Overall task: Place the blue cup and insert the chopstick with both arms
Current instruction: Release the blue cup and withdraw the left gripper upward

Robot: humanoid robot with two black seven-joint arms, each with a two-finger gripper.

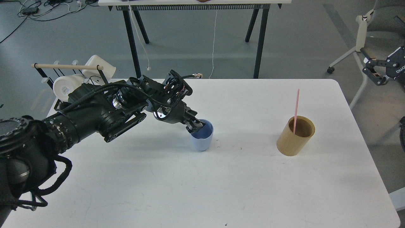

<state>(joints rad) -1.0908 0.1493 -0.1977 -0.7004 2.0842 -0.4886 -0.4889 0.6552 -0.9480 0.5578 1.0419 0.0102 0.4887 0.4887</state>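
Gripping the blue cup by its rim, left tool clamped over the near wall, cup upright on the tabletop. Release straight up, no tilting. Chopstick leaning in wooden cylinder; right tool parted, idle.

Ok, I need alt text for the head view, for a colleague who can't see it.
The left gripper pinches the rim of the upright blue cup on a white table. To the right, a pink chopstick leans inside a tan wooden cylinder. The right gripper hangs open off the table's right edge.
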